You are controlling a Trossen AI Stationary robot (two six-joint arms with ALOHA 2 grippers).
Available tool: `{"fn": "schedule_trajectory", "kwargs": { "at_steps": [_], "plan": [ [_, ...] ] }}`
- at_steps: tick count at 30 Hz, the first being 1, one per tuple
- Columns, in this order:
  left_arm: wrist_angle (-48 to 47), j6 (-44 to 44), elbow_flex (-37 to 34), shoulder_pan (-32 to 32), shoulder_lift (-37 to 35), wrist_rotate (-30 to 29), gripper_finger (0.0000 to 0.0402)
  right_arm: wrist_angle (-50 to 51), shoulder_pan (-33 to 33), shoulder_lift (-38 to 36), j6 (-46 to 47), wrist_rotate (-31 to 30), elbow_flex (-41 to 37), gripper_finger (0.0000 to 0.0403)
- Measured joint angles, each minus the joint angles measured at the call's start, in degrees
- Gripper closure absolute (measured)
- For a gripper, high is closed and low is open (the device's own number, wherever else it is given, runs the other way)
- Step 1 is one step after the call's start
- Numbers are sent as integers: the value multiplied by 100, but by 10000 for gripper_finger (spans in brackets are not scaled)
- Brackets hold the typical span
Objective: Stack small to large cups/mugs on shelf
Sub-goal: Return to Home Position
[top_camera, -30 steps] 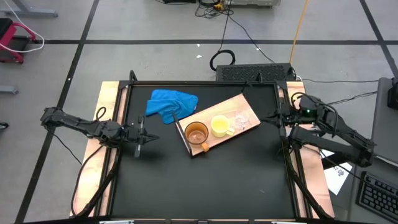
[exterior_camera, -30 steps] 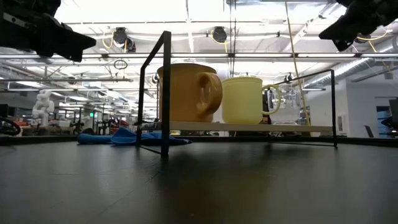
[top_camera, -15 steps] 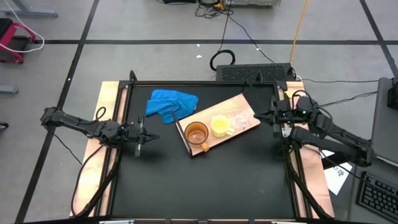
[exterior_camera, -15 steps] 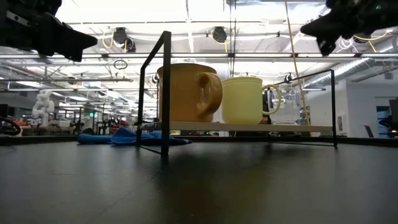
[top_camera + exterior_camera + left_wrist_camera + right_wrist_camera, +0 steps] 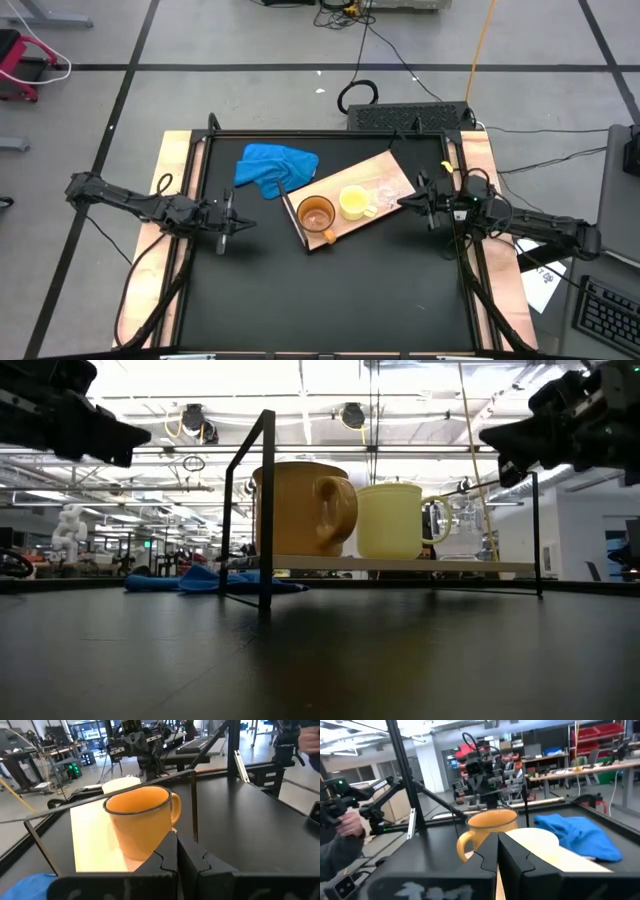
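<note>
**Arms draw level as three vessels stand in line on the shelf**

My right gripper (image 5: 408, 201), fingers pressed together and carrying nothing, has swung in from the table's edge over the past second. It now hangs just off one end of the shelf (image 5: 372, 170), pointing towards it but not touching. My left gripper (image 5: 238, 222), also closed on nothing, has kept its station well off the shelf's opposite end. In the low view both grippers sit higher than the mug rims, to either side of the shelf.

With the two arms now mirroring each other across the shelf, I judge the placing work to be finished. All that seems left is settling both arms at rest.

On the shelf itself, the orange-brown mug (image 5: 316, 214) stands at the end nearer my left gripper. The yellow mug (image 5: 352, 202) stands just beside it at the middle. The clear cup (image 5: 388, 190) stands at the end nearer my right gripper. All three are upright, running large to small in a row, not nested one inside another.

A blue cloth (image 5: 275, 167) lies crumpled on the table just beside the shelf's far corner, at the orange-brown mug's end.

The count: two grippers, both empty; two handled mugs; one clear cup; one shelf; one blue cloth.
</note>
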State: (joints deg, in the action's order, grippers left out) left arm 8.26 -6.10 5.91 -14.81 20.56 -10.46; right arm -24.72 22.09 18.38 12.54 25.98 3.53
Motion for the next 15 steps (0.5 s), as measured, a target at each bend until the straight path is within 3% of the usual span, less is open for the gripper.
{"fn": "schedule_trajectory", "kwargs": {
  "at_steps": [6, 15],
  "plan": [
    [868, 82, -386, 0, 0, 5, 401, 108, -222, 1, -394, -15, -33, 403],
    [943, 75, -533, -1, 4, 151, 401, 338, -397, -1, -847, -17, -44, 403]
  ]
}}
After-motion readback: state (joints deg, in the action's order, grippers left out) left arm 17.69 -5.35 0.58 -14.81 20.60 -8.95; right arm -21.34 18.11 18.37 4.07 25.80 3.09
